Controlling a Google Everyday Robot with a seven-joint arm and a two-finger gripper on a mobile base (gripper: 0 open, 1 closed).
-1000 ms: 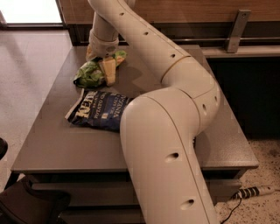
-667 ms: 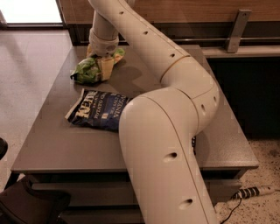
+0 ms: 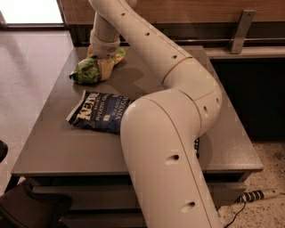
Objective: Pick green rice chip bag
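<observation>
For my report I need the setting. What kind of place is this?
Probably an office break area: grey table with a blue chip bag, wood wall panel, power strip on the floor. The claw is at the green bag at the table's far end.

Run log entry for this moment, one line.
pincer: down on green rice chip bag, far end of table | lift: not evident | potato chip bag: flat, mid-table

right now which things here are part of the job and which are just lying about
For the job: green rice chip bag at the far left of the table; tool right at it.
Lying about: blue potato chip bag mid-table; power strip on the floor.
</observation>
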